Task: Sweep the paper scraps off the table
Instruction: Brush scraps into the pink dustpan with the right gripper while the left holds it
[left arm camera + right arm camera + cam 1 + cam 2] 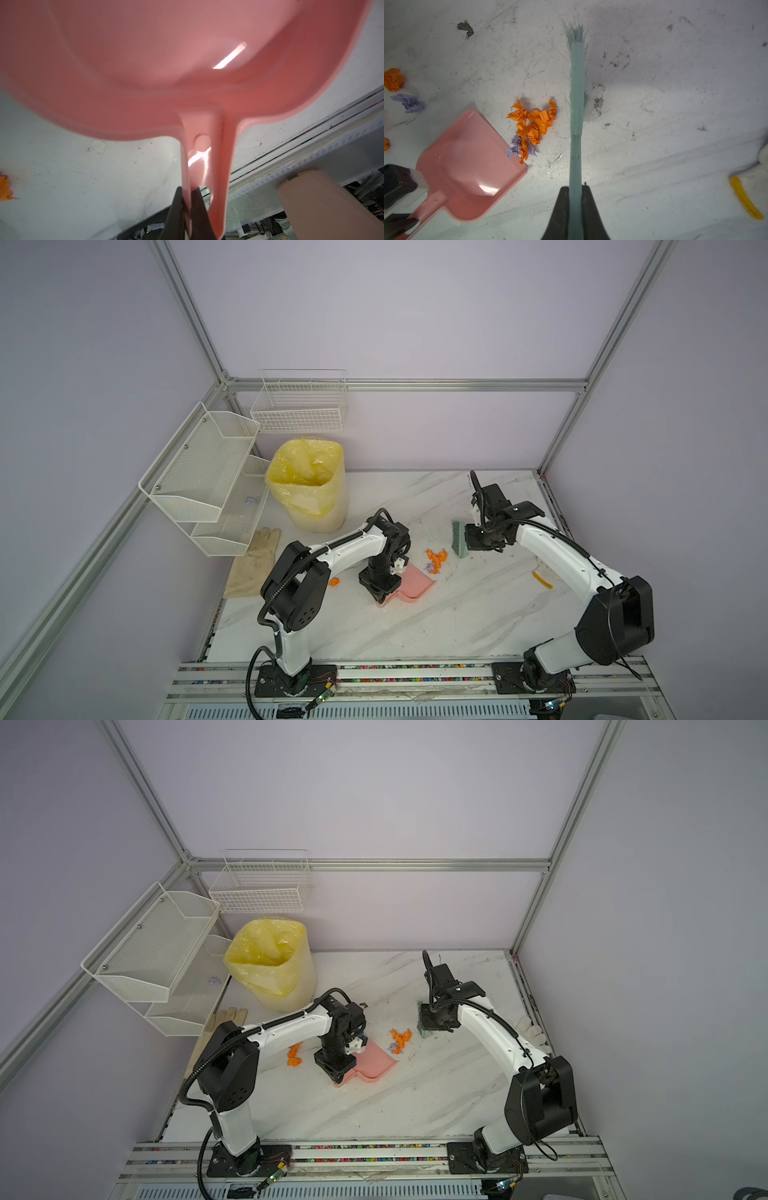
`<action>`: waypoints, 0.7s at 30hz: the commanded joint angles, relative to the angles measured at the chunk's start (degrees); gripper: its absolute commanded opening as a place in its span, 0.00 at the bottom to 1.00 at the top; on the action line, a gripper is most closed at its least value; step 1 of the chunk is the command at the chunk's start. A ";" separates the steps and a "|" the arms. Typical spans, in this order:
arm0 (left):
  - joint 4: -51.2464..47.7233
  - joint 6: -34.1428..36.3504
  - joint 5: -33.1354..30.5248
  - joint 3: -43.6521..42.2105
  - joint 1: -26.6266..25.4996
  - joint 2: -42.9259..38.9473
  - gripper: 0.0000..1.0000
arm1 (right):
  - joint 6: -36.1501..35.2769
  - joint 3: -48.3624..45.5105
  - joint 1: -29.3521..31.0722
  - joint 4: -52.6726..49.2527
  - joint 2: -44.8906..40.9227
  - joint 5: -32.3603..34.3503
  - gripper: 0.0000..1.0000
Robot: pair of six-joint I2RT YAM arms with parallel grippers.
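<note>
Our left gripper (188,192) pinches the pink dustpan (166,62) by its handle, and our right gripper (575,188) clamps the green brush (577,83). Between the pan's lip and the brush, the paper scraps (533,126) lie heaped on the table (457,614). A few strays lie apart.

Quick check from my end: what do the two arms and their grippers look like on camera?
The left arm and right arm have glossy white shells with bulky black joint housings. A black corrugated cable runs along each. The left gripper and right gripper have dark, tapered wedge-shaped fingers. Black base plates bolt to a silver rail.
</note>
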 commanded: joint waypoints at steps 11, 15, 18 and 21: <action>-0.63 -1.22 -2.58 6.39 -0.34 3.31 0.00 | 5.69 0.44 14.26 3.34 0.21 -4.92 0.00; -0.78 -0.66 -4.36 6.17 -0.34 4.20 0.00 | 5.93 0.79 15.44 4.37 -0.80 -8.45 0.00; 0.53 -0.95 -4.13 5.59 -0.34 4.25 0.00 | 5.78 0.69 15.54 4.99 -2.16 -11.54 0.00; 2.48 -1.77 -3.53 4.99 -0.38 3.83 0.00 | 5.69 0.44 15.54 5.55 -3.17 -13.38 0.00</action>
